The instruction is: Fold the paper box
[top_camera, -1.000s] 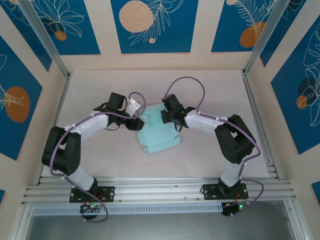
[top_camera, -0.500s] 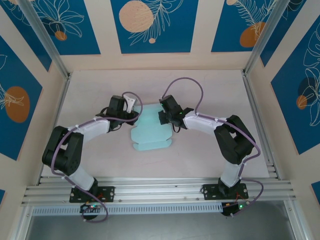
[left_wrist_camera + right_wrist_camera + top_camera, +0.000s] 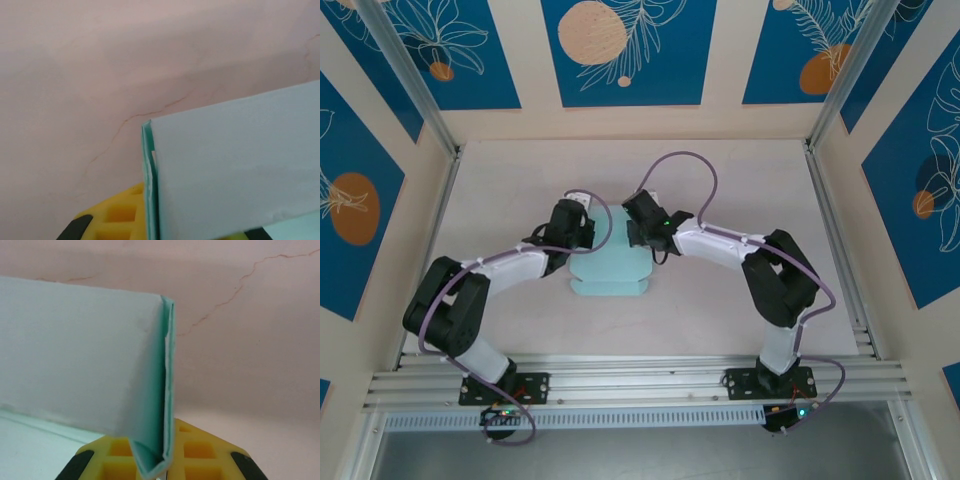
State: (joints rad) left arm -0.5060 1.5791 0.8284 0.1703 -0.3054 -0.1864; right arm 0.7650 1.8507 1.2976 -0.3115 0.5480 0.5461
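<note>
You shifted the one paper box (image 3: 610, 270) toward 9 o'clock since earlier, mid table (image 3: 740, 170); your two grippers each clamped it, left gripper (image 3: 587, 242) at its 10 o'clock, right gripper (image 3: 639, 242) at its 2 o'clock.

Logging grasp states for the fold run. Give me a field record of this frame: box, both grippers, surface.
paper box: pale mint card, mid-table, near part lying flat, side panels raised
left gripper: at the box's left far edge; a doubled card edge runs down into its jaws, looks shut on it
right gripper: at the box's right far edge, shut on a doubled fold of card
table: pale pink, faint hairline cracks in the wrist views
fold state: partly folded, not yet a closed box
</note>
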